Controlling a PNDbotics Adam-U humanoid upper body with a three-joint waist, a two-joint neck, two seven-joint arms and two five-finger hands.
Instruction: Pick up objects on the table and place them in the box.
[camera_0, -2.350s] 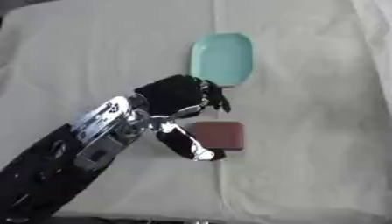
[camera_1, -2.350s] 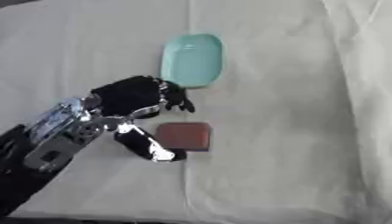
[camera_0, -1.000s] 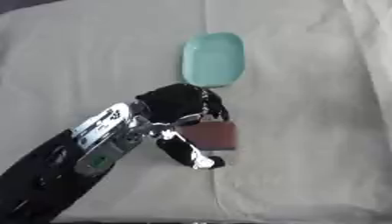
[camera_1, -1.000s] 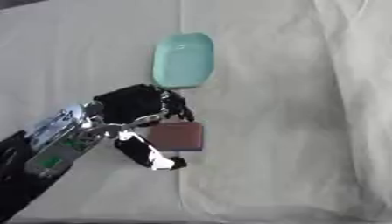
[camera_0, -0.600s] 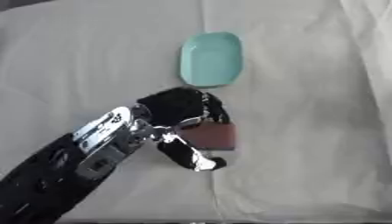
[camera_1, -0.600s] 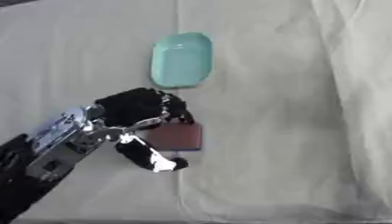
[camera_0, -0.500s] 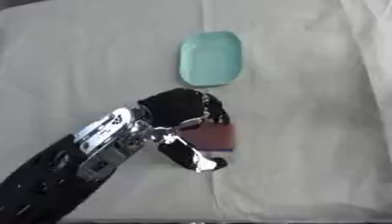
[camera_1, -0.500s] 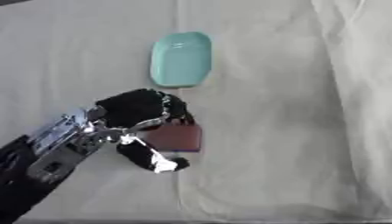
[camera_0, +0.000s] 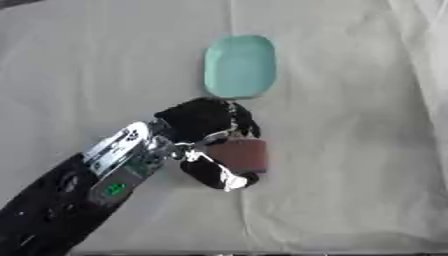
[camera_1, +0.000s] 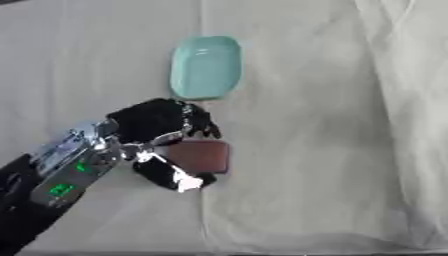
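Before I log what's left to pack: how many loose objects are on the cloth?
2. A teal rounded-square dish lies at the far middle; a reddish-brown block sits nearer, with the left hand closing around it. No box shows.

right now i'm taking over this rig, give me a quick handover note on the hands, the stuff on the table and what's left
Left hand: over the reddish-brown block, fingers on its far side and thumb on its near side, curled around it. The block looks to be on the cloth-covered table, not lifted yet.
Right hand: not in view.
Teal dish: on the cloth just beyond the block, apart from it, untouched.
Box: not in view in either picture.
Done: nothing placed yet.
Left: lift the block and carry it to the box, then the dish.
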